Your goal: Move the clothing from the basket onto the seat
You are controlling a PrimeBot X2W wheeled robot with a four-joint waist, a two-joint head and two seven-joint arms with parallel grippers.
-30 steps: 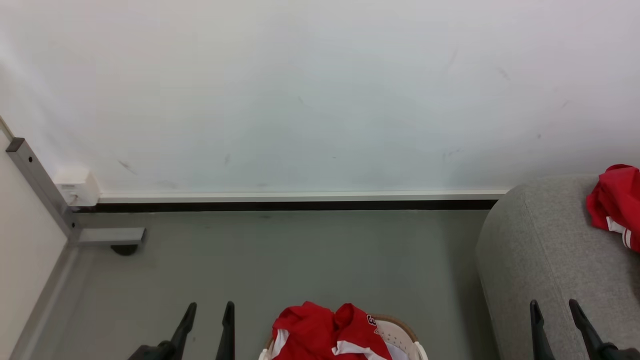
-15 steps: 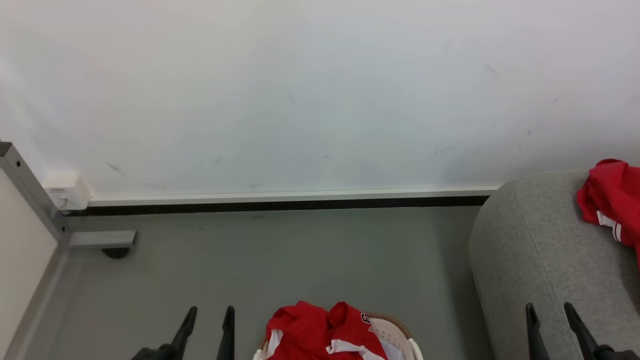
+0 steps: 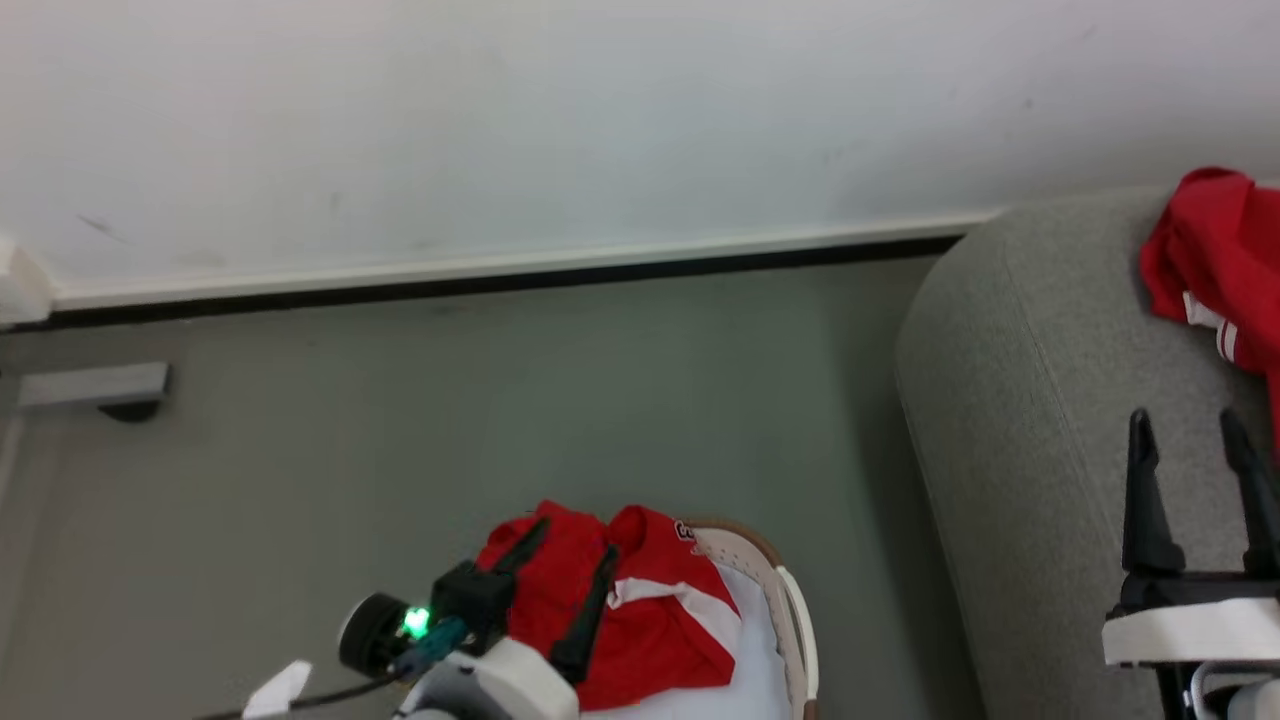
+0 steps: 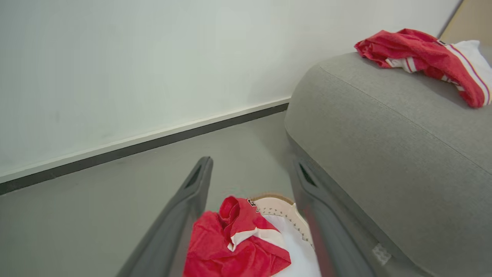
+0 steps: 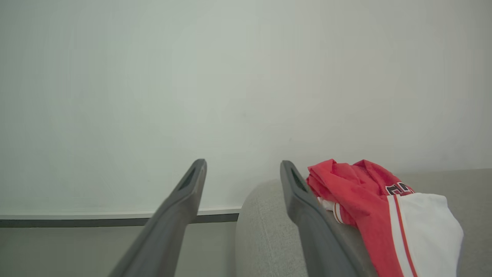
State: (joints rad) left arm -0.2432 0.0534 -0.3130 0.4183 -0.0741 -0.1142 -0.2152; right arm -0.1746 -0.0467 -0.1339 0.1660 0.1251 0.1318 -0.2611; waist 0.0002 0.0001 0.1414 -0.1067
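Note:
Red clothing [image 3: 650,600] with white panels lies heaped in the cream basket [image 3: 790,610], which stands on the floor left of the grey seat [image 3: 1030,400]. My left gripper [image 3: 572,540] hovers open over that heap with nothing between its fingers. In the left wrist view the left gripper [image 4: 253,163] frames the clothing [image 4: 230,246] and the basket's rim [image 4: 284,215]. Another red garment [image 3: 1200,240] lies on the seat. My right gripper [image 3: 1183,420] stands open above the seat, just short of that garment. The right wrist view shows the right gripper [image 5: 243,164] beside the garment [image 5: 357,188].
A white wall with a dark baseboard [image 3: 500,280] runs behind the grey floor. A grey metal foot [image 3: 95,385] and a white box [image 3: 20,285] sit at the far left. A pale liner sheet [image 3: 750,680] shows inside the basket.
The head camera has tilted down, shifting the whole picture up. My left gripper has swung right from beside the basket to over its clothing. The right gripper reaches further over the seat.

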